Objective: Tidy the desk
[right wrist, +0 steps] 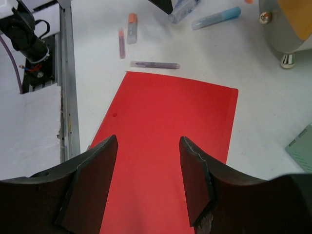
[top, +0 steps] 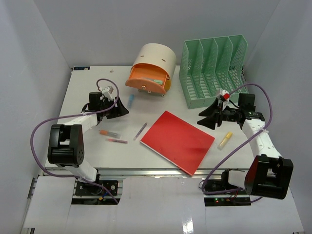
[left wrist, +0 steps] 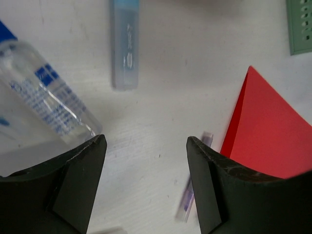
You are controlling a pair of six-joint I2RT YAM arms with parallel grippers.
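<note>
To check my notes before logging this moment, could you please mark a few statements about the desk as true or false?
1. The red folder lies flat on the desk. True.
2. The folder stands in the green file rack. False: it lies on the desk, apart from the rack.
3. A yellow marker lies on the desk to the right of the folder. True.
4. The right gripper has its jaws shut on the marker. False: they stand open above the folder, holding nothing.
</note>
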